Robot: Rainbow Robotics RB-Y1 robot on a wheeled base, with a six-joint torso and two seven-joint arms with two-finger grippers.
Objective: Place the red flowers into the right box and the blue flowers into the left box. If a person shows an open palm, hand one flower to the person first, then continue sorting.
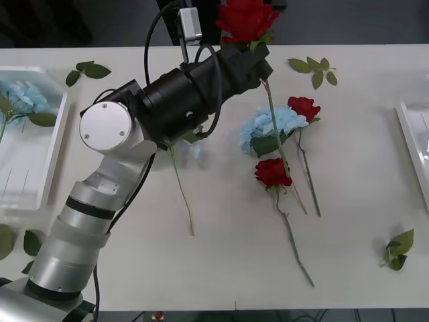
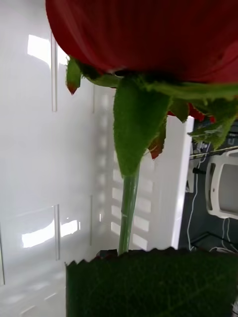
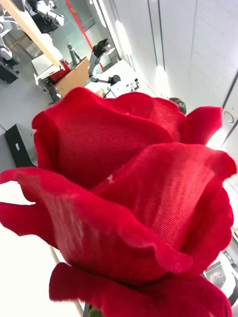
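L arm reached across the worktop [image 1: 221, 268], its jaws [image 1: 258, 57] clamped on a red rose [image 1: 247, 19] held up at the far edge. Two more roses [image 1: 273, 172] and a blue flower [image 1: 271, 125] lay mid-worktop. R jaws were shut on the stem of another rose [image 2: 148, 34] over the right box [image 2: 39, 148]. Left box [image 1: 55, 144] held a blue flower.

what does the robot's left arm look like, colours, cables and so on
The left arm is built from rounded silver-grey segments near the base, with a flat round silver cap at one joint. Farther out it turns into a thick black cylinder. Black cables loop over the black part, and a small grey box sits on top near the wrist. The left gripper at its end is black.
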